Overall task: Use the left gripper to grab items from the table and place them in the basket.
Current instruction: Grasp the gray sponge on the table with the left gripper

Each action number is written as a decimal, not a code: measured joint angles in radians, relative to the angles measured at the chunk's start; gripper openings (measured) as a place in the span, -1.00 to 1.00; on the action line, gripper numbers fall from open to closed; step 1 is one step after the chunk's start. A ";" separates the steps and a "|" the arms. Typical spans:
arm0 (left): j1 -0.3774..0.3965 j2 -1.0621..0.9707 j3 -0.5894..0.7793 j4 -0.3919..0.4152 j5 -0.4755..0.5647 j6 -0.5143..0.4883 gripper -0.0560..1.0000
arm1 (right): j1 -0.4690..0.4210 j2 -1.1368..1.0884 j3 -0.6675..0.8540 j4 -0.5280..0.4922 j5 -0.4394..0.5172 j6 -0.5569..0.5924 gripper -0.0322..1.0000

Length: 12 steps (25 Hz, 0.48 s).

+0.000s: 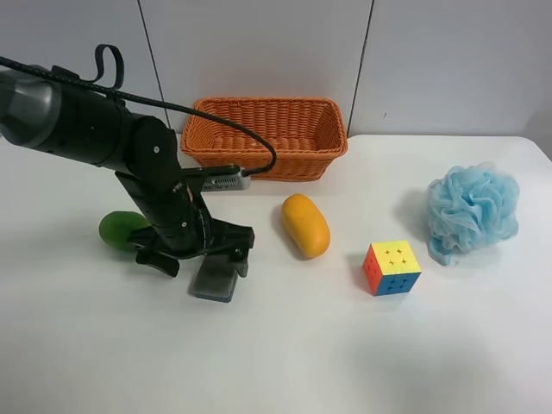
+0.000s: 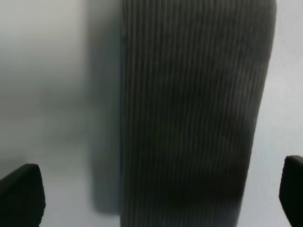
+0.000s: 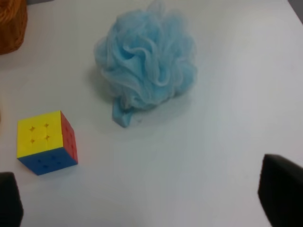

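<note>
Wall (image 1: pixel 259 43): pale grey, plain and matt; fills the band at 12 o'clock in the high view.
Panels (image 1: pixel 466 60): three flat sheets side by side, at 11, 12 and 1 o'clock, all the same grey.
Left seam (image 1: pixel 150 52): thin dark line at 11 o'clock, leaning slightly.
Right seam (image 1: pixel 365 60): thin dark line at 1 o'clock, leaning the opposite way.

The high camera looks down across the table (image 1: pixel 103 345) toward the basket (image 1: pixel 259 159) at its far edge, far enough off to hold most of the tabletop. The camera on my left gripper (image 2: pixel 156 196) points down at the grey block (image 2: pixel 189 113), so near that it blurs, and the high view shows that block too. My right gripper (image 3: pixel 144 196) carries its camera farther off, sharing the cube (image 3: pixel 45 142) and pouf (image 3: pixel 147 64) with the high view.
</note>
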 joint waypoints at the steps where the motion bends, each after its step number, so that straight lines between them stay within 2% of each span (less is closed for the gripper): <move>1: 0.000 0.007 0.000 -0.004 -0.006 0.002 0.99 | 0.000 0.000 0.000 0.000 0.000 0.000 0.98; 10: 0.000 0.037 -0.006 -0.007 -0.029 0.005 0.98 | 0.000 0.000 0.000 0.000 0.000 0.000 0.98; 12: 0.000 0.038 -0.006 -0.007 -0.034 0.013 0.86 | 0.000 0.000 0.000 0.000 0.000 0.000 0.98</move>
